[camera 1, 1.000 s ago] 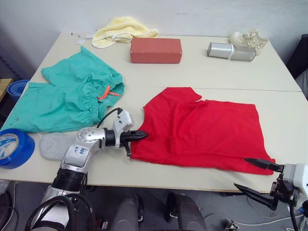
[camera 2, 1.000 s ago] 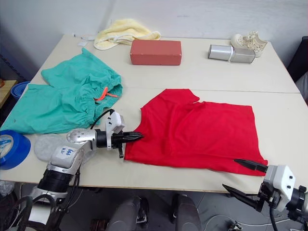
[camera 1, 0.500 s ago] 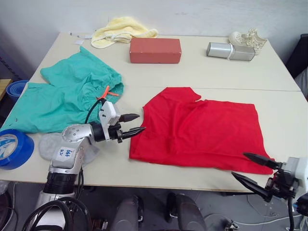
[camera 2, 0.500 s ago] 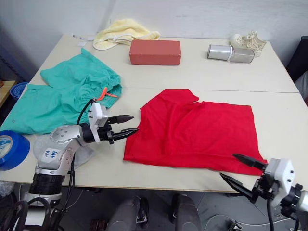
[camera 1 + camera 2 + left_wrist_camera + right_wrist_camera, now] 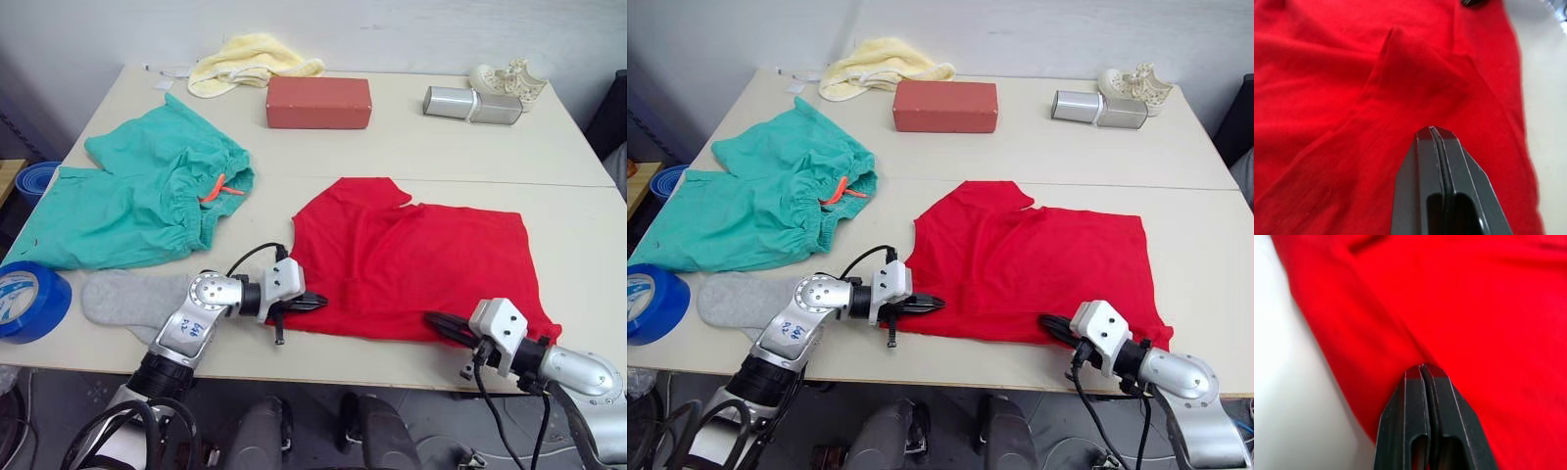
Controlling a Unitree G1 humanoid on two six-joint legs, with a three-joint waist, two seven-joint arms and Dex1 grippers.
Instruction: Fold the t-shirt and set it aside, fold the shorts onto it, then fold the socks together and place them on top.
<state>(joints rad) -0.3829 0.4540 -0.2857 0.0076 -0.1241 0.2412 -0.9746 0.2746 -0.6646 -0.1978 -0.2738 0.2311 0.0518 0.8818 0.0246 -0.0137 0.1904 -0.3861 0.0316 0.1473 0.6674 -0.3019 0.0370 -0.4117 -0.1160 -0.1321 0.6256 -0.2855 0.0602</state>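
Left eye view shows the red t-shirt (image 5: 411, 264) lying flat on the near half of the counter (image 5: 411, 147). A moment ago the left claw (image 5: 313, 303) was open beside the shirt's edge; now it has moved in and is shut over the near left part of the shirt, holding no cloth. The right claw (image 5: 438, 324) was open off the counter's edge; now it has come down and is shut over the shirt by its near edge, holding no cloth. The teal shorts (image 5: 137, 196) lie well apart to the left, with a grey sock (image 5: 122, 297) near them.
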